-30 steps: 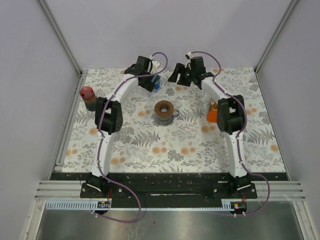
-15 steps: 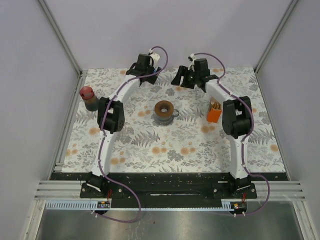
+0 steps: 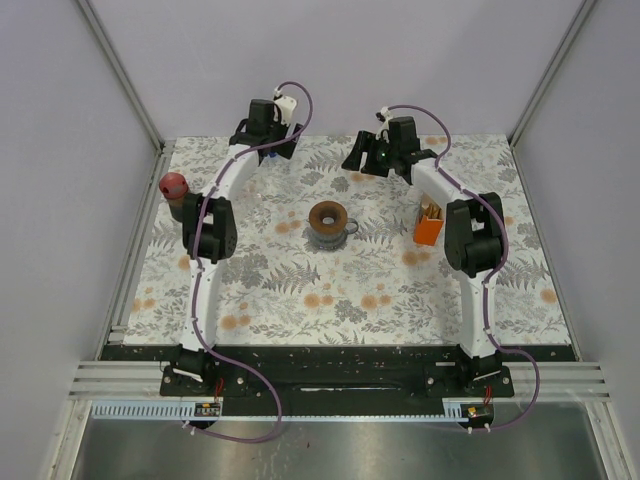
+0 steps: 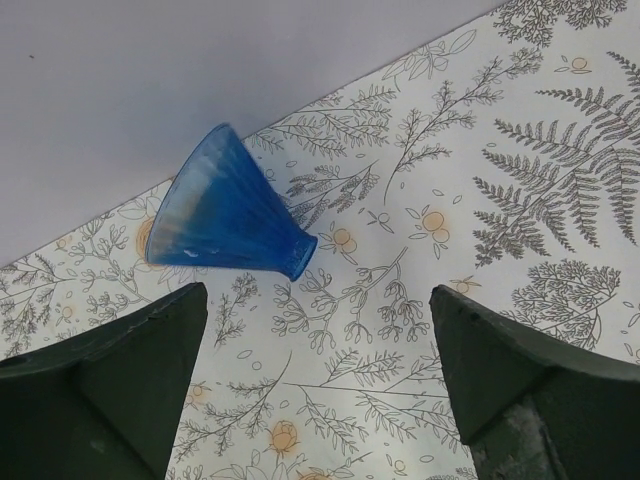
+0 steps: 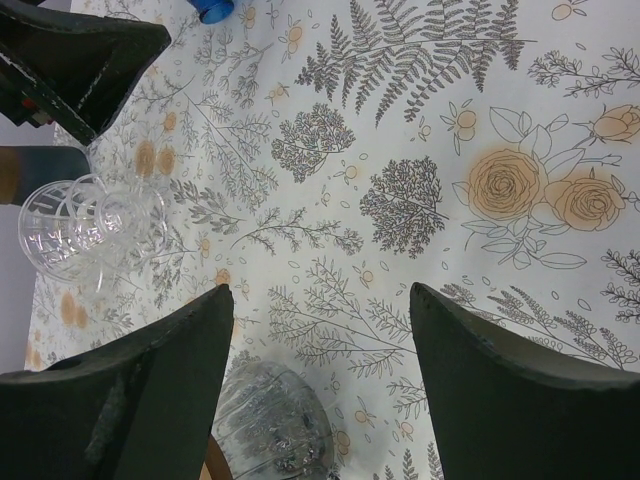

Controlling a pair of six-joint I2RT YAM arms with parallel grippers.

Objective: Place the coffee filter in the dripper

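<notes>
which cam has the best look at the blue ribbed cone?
Left wrist: the blue cone lies on its side, whole and sharp. Right wrist catches only a blue sliver at its top edge. Top external: I can't pick it out.

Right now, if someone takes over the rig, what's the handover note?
Left pincer: open, empty, facing a blue cone, likely the filter, on its side by the far wall.
Right pincer: open, empty, over bare cloth; clear glassware off to one side.
Orange holder by the right arm seems to hold brown sticks. Grey cup mid-table has brown inside; can't tell what.
Done: nothing picked up.
Left: fetch the filter, seat it in the dripper.
</notes>
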